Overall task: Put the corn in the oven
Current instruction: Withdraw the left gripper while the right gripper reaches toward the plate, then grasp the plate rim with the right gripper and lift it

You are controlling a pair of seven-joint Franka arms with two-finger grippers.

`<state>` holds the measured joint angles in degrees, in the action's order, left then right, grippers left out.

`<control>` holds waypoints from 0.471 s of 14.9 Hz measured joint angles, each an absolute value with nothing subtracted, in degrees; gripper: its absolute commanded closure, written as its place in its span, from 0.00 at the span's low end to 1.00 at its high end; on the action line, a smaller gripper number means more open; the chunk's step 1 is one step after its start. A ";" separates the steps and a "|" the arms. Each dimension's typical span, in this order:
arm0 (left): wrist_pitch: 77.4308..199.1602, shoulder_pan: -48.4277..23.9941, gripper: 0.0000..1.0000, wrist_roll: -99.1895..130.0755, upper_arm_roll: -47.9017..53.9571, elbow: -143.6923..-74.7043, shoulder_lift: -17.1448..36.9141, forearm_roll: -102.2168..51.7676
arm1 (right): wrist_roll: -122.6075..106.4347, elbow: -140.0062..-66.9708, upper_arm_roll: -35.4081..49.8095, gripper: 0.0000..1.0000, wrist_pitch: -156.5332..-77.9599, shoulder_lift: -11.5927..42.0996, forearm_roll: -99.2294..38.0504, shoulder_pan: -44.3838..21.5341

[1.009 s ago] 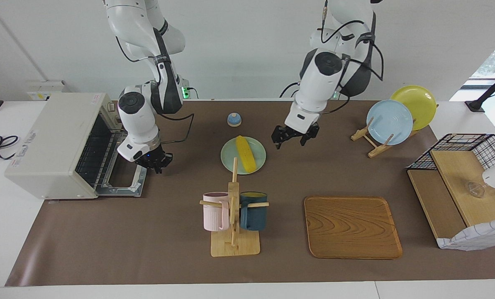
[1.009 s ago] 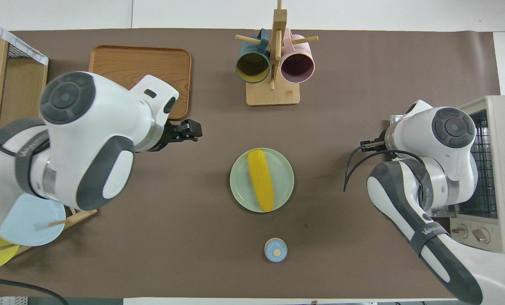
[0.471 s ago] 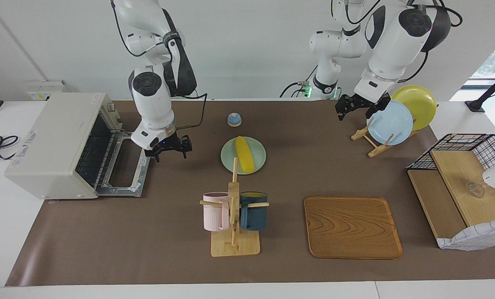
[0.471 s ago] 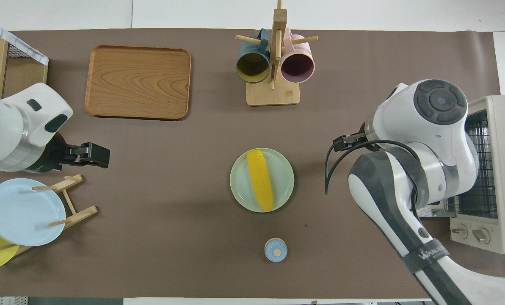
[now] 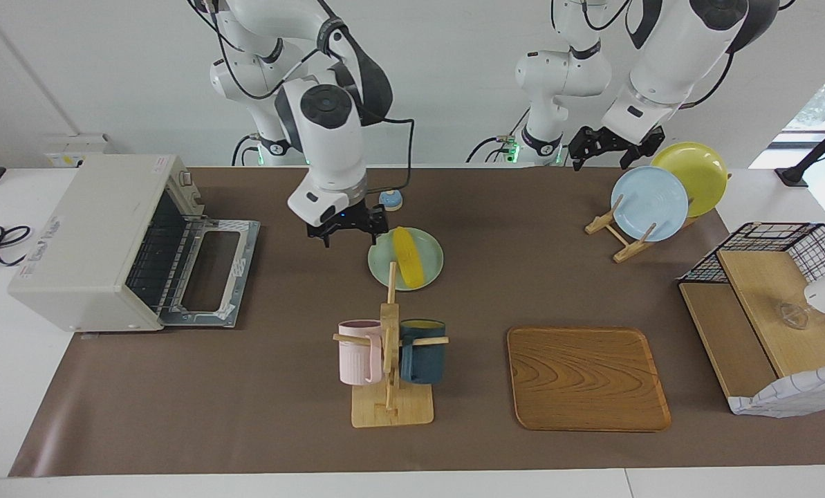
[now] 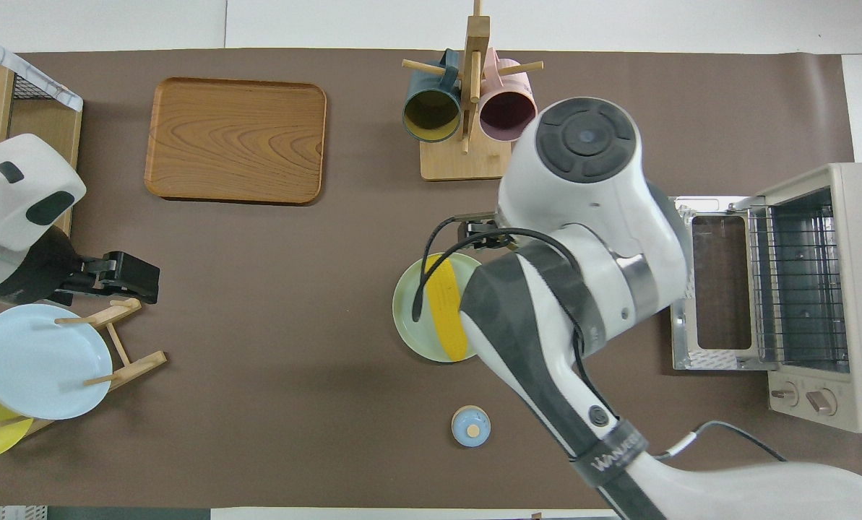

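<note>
Brown mat: yellow corn (image 5: 410,256) plated.

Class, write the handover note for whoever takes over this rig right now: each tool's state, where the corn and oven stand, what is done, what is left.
Right tool: open, empty, up beside the green plate.
Left tool: open, empty, waiting above the plate rack.
Corn: lying on the green plate, untouched.
Oven: at the right arm's end of the table, door folded down flat, wire rack showing.
Done: door open.
Left: grasp the corn, carry it to the oven, set it on the rack.
</note>
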<state>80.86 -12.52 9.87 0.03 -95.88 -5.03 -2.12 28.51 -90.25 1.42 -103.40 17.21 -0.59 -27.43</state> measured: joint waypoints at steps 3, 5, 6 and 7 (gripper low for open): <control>81.40 -10.75 0.00 9.87 1.09 -93.33 -2.11 -2.97 | 36.56 -80.64 1.45 0.00 -103.71 27.60 0.06 -34.97; 81.96 -10.06 0.00 9.87 1.93 -92.95 -0.90 -3.08 | 39.48 -78.15 1.42 0.00 -105.15 31.39 1.34 -38.90; 82.17 -9.98 0.00 9.87 2.08 -92.93 -0.62 -3.10 | 40.55 -77.77 1.41 0.00 -106.13 32.26 1.74 -40.21; 82.36 -9.97 0.00 9.87 2.13 -92.92 -0.53 -3.13 | 41.04 -77.82 1.40 0.00 -107.44 32.67 2.02 -41.02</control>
<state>82.36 -9.97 9.87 2.13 -92.92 -0.53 -3.13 41.04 -77.82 1.40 -107.44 32.67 2.02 -41.02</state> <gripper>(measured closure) 0.000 0.000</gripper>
